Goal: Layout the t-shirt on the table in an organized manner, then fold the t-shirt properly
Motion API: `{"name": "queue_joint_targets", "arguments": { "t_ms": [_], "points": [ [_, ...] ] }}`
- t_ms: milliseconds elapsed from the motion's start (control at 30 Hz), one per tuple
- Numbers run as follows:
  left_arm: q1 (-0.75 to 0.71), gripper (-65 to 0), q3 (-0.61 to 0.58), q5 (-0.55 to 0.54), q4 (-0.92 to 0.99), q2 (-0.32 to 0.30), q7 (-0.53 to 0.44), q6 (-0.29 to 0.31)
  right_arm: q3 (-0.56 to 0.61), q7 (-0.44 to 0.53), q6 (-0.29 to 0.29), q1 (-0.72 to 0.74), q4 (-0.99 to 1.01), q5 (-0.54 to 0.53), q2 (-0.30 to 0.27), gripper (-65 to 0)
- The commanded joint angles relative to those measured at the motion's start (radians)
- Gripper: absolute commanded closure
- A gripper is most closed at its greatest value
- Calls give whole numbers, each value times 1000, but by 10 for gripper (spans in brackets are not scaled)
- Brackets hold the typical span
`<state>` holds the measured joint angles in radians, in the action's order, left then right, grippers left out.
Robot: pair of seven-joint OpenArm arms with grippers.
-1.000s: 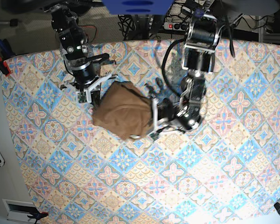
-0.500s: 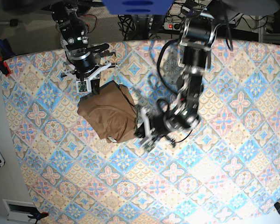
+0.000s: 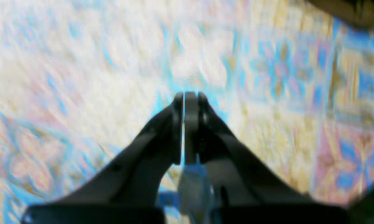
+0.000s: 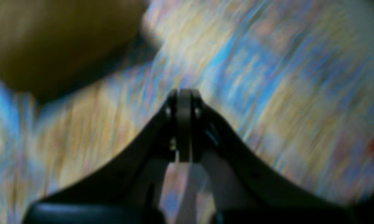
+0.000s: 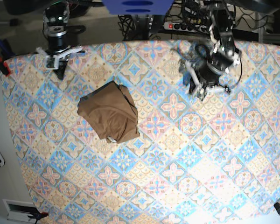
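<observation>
Across the whole base view spreads the wide table (image 5: 158,186) under its pastel cloth of blue, pink and cream diamond tiles. On it, well apart from both claws, lies the plain tan-brown soft-fabric t-shirt (image 5: 109,112), folded into a compact bundle between them, nearer the right one. The black left claw (image 5: 203,88) hangs over bare cloth at the far side of the table, its arm bent down from the back edge; in its wrist view (image 3: 187,102) the fingers stand pressed almost together with nothing between them. The black right claw (image 5: 58,63) sits by the table's far corner, and its wrist view (image 4: 182,96) shows the tips closed and empty, the shirt a brown blur (image 4: 59,43) beyond them.
</observation>
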<state>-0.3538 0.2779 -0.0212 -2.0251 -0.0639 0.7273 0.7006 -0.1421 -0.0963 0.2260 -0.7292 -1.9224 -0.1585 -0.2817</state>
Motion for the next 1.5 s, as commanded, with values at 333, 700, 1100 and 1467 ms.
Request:
{"name": "queue_joint_targets", "arguments": {
  "t_ms": [333,700,1100,1467],
  "points": [
    [-328,0,39,-15,-47,0,-286,-2,-139,287,-3,-165,-13,1,109,0],
    [-545,0,39,-15,-33,43,-447,-2,-162,393,-4,-297,10,0,137,0],
    [-597,0,44,-7,114,43,-449,-2,-158,459,-4,-366,174,0,195,0],
    [-474,0,44,79,438,-14,-450,-2,-153,459,-4,-358,350,0,263,0]
  ]
}}
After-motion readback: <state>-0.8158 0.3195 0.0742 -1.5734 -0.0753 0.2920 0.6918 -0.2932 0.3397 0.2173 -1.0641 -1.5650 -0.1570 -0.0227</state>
